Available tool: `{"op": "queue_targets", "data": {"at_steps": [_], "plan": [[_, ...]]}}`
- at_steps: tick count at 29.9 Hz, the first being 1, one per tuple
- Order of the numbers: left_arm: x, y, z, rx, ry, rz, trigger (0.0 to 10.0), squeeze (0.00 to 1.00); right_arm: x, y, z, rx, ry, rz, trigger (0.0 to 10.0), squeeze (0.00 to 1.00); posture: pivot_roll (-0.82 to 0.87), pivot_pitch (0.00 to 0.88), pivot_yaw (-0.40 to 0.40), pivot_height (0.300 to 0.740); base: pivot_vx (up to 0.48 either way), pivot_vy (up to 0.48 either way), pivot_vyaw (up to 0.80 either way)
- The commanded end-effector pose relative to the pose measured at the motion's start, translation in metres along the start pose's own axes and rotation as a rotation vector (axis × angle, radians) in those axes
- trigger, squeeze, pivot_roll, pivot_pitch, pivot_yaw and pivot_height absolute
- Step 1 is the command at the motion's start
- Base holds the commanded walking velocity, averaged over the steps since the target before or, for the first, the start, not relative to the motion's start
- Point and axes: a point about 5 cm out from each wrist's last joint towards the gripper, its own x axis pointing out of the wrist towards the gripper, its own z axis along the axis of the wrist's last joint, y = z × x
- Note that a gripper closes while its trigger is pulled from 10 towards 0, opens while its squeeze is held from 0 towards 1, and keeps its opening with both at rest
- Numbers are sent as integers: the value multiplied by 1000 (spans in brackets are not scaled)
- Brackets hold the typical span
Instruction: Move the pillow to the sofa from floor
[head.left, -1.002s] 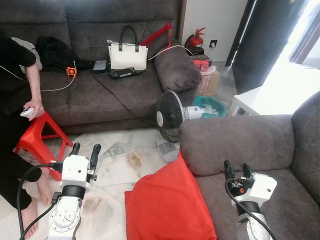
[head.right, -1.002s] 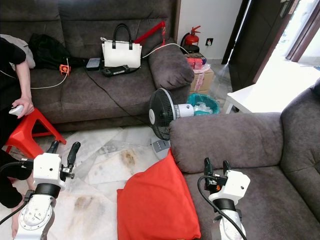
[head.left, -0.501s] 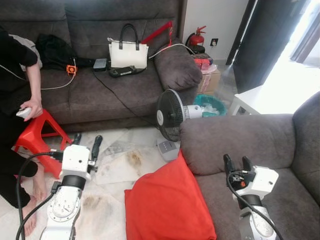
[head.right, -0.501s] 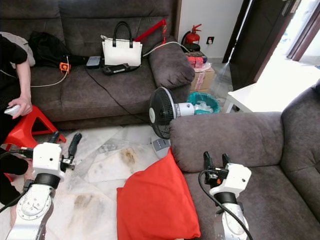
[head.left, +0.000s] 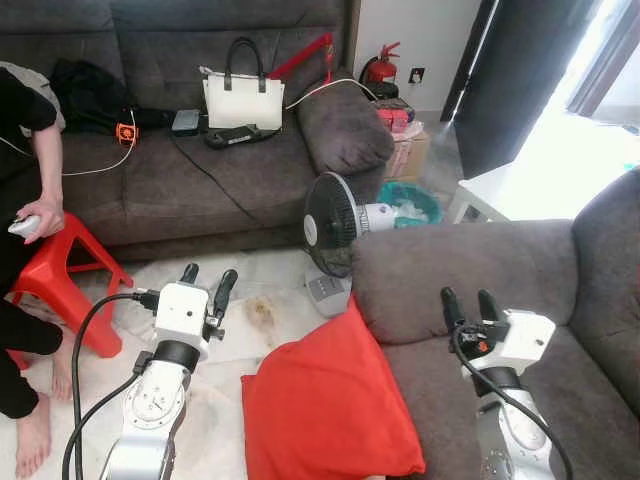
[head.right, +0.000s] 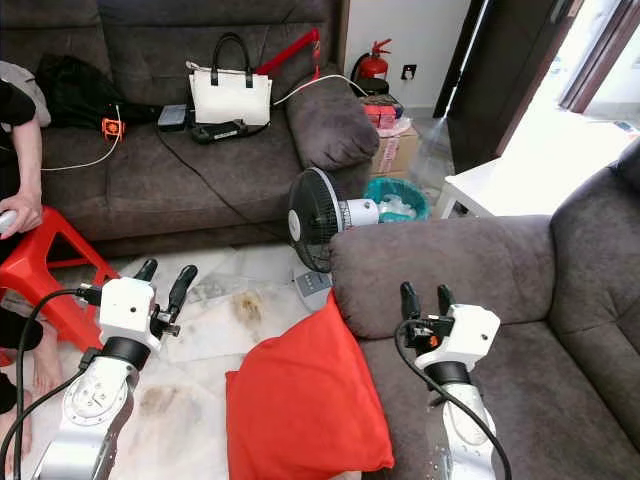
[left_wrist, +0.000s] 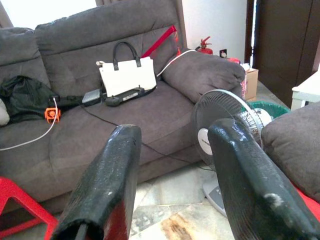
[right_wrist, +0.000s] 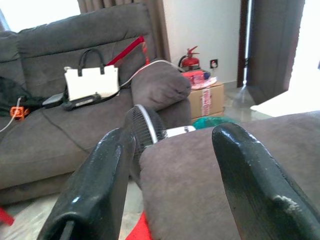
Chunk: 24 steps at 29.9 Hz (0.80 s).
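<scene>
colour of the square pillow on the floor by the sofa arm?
Plain red-orange, no pattern: the square fabric pillow shows best in the left eye view.

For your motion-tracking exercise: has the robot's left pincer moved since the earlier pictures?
Yes. The left pincer has swung toward the soft red square pillow, away from the red plastic stool, though the camera shifted too.

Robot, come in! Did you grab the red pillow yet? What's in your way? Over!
Left gripper open, over floor. Right gripper open, over sofa seat. Red pillow ungrabbed, leaning on sofa. Fan stands behind pillow.
</scene>
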Motion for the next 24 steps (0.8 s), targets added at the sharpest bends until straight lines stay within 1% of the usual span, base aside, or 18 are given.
{"op": "queue_targets", "data": {"at_steps": [1,6,7,8,10,11,12,14,15,19,24], "plan": [[1,0,0,-7,6,-8,10000,0,2,0,5,-3,-12,7,10000,0,130,59,-59,740,0,0,0],[0,-2,-7,29,29,-54,10000,0,-2,1,0,-10,13,24,10000,0,127,48,-60,740,0,0,0],[-1,-2,-8,44,36,-67,10000,0,-3,0,-1,-13,18,26,10000,0,127,48,-62,740,0,0,0],[-3,1,-11,80,47,-94,10000,0,-6,-5,-1,-32,32,27,10000,0,129,47,-64,740,0,0,0],[-6,4,-14,125,54,-121,10000,0,-9,-11,-2,-54,44,23,10000,0,127,49,-63,740,0,0,0],[-8,6,-15,150,57,-134,10000,0,-11,-15,-2,-70,51,17,10000,0,127,50,-63,740,0,0,0],[-11,12,-16,169,65,-139,10000,0,-14,-21,0,-92,56,16,10000,0,126,52,-62,740,0,0,0],[-12,19,-16,186,67,-140,10000,0,-16,-25,3,-111,58,29,10000,0,126,52,-62,740,0,0,0],[-14,26,-14,204,67,-144,10000,0,-19,-30,6,-148,64,50,10000,0,128,52,-61,740,0,0,0],[-14,32,-11,236,58,-166,10000,0,-21,-35,12,-203,68,77,10000,0,125,47,-61,740,0,0,0],[-13,32,-4,244,38,-188,10000,0,-19,-33,13,-224,71,114,10000,0,123,37,-57,740,0,0,0]]}}
